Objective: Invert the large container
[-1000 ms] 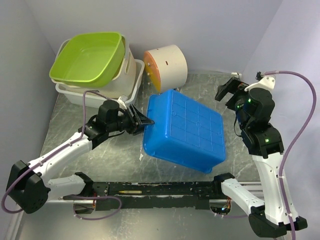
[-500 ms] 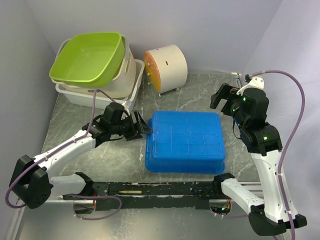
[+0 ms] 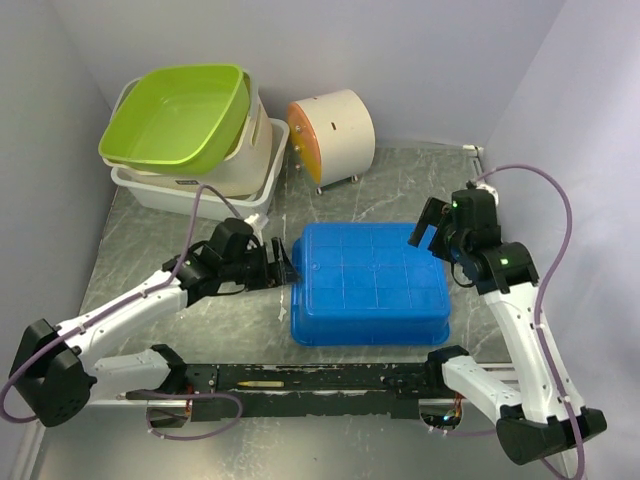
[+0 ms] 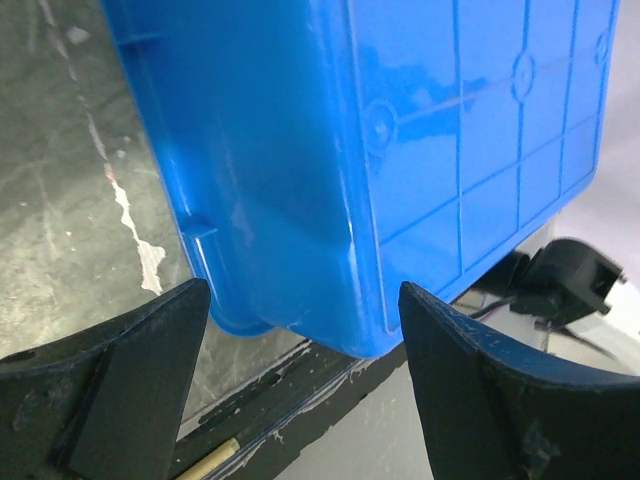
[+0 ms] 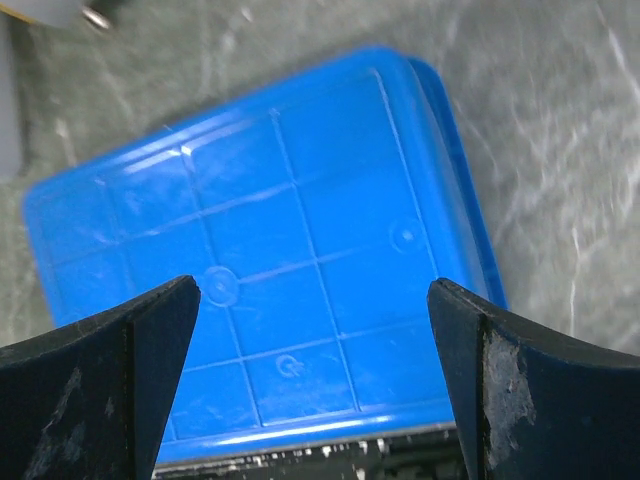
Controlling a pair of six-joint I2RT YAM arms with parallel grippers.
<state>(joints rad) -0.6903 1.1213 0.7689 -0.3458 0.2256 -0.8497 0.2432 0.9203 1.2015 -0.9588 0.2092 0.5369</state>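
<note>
The large container point(image 3: 370, 280) is a blue rectangular tub lying flat on the table with its ribbed bottom facing up. My left gripper point(image 3: 283, 268) is open at the tub's left side, near the corner; in the left wrist view the container point(image 4: 450, 150) fills the space ahead of the left gripper point(image 4: 305, 300), and nothing sits between the fingers. My right gripper point(image 3: 428, 225) hangs open above the tub's right edge. In the right wrist view the container point(image 5: 300, 270) shows between and below the spread fingers of the right gripper point(image 5: 312, 300), untouched.
A green tub point(image 3: 180, 115) sits stacked in pale tubs point(image 3: 205, 185) at the back left. A white cylinder with an orange face point(image 3: 330, 130) lies behind the blue tub. A black rail point(image 3: 320, 378) runs along the near edge. Walls close in left and right.
The blue container has dropped from a tilt to lie flat, bottom up. My left gripper has opened and let go of its edge. The right arm has come lower, towards the tub.
</note>
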